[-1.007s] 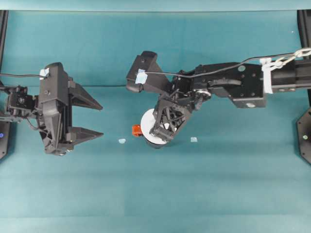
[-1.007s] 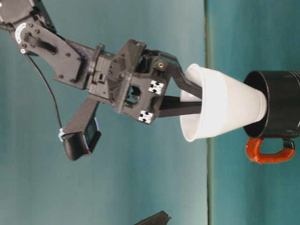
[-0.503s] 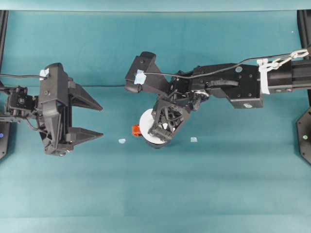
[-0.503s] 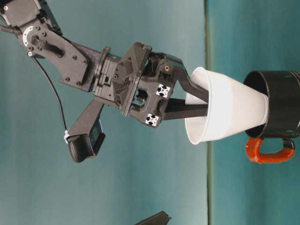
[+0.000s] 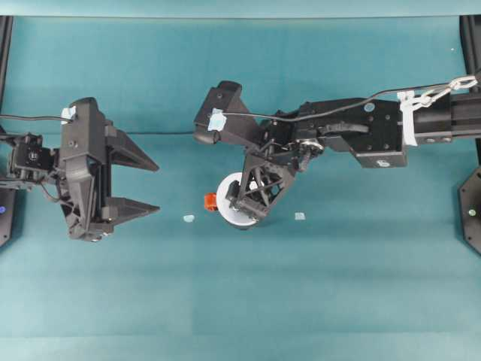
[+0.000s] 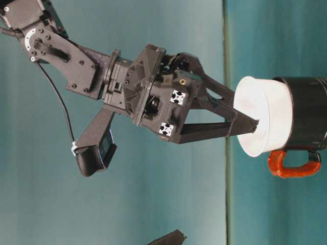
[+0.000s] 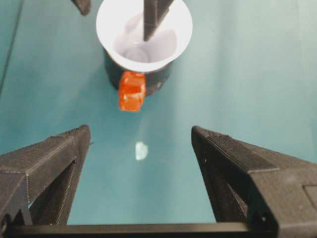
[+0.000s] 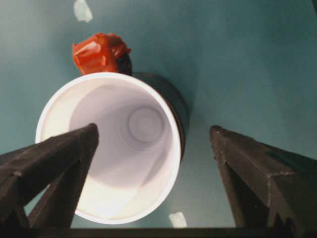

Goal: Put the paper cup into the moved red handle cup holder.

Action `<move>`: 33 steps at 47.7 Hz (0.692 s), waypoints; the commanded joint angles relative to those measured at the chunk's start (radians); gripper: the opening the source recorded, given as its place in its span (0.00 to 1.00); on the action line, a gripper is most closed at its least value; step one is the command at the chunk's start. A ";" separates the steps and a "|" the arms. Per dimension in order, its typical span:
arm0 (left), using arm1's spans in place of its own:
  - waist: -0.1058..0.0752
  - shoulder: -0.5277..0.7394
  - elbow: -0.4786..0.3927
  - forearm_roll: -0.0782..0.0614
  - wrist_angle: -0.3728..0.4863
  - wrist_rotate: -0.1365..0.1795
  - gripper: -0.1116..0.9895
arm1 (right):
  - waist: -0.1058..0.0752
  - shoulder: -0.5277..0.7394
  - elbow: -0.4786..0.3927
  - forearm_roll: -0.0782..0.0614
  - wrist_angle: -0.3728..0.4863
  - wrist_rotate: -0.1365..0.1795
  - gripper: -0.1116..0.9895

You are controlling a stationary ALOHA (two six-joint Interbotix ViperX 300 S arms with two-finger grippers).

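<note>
We see the right gripper [image 5: 242, 205] a little left of the middle of the overhead frame, with its fingers spread apart and gripping nothing. In the right wrist picture one finger [image 8: 54, 163] crosses the lower left of the frame in front of the white rim, and the other finger [image 8: 257, 173] stands at the lower right, well apart from the cup. In the table-level picture the fingertips reach the cup's rim, but we cannot tell if they touch it.

Just under this gripper the paper cup [image 8: 111, 148] sits inside the red handle cup holder [image 6: 309, 112]. Its wide upper part stands out of the black holder, slightly tilted. The red handle [image 7: 131, 91] sticks out from the holder's side, toward the left of the overhead frame.

Near the holder, two small pale scraps [image 5: 189, 219] lie on the teal table [image 5: 338, 286].

At the left side of the overhead frame we see the left gripper [image 5: 143, 184], also wide open and empty, well apart from the cup.
</note>
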 commanded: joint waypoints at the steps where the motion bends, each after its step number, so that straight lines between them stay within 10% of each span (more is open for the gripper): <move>1: 0.000 -0.005 -0.015 0.003 -0.005 -0.002 0.92 | 0.000 -0.015 -0.008 0.002 -0.002 0.005 0.78; 33: -0.002 -0.005 -0.015 0.003 -0.005 -0.021 0.92 | 0.002 -0.015 -0.011 0.002 -0.003 0.005 0.76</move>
